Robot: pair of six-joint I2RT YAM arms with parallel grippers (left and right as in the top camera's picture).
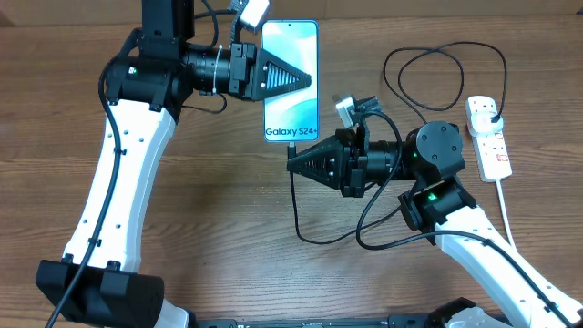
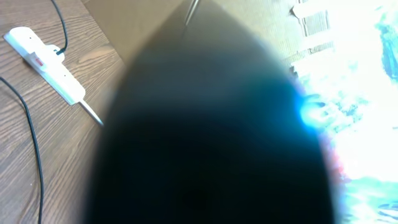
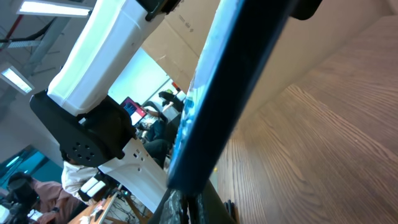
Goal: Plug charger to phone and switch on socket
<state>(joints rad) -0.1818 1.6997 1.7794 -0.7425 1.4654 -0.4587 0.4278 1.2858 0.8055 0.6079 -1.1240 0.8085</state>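
Note:
The phone [image 1: 291, 114], its cyan screen reading "Galaxy S24+", is held off the table with my left gripper [image 1: 311, 79] shut on it from the left. In the right wrist view the phone [image 3: 230, 87] shows edge-on, dark underneath. My right gripper [image 1: 291, 158] points left at the phone's bottom edge, shut on the charger's connector tip [image 3: 186, 208]. I cannot tell whether the tip is seated. The charger cable [image 1: 296, 205] loops across the table to its black plug [image 1: 493, 115] in the white socket [image 1: 492, 150]. A dark blur fills most of the left wrist view, with the socket [image 2: 46, 62] at upper left.
Loose loops of the black cable [image 1: 446, 68] lie between the phone and the socket. The socket's thick white cord [image 1: 506, 214] runs toward the front past my right arm. A cardboard wall stands behind the table's far edge.

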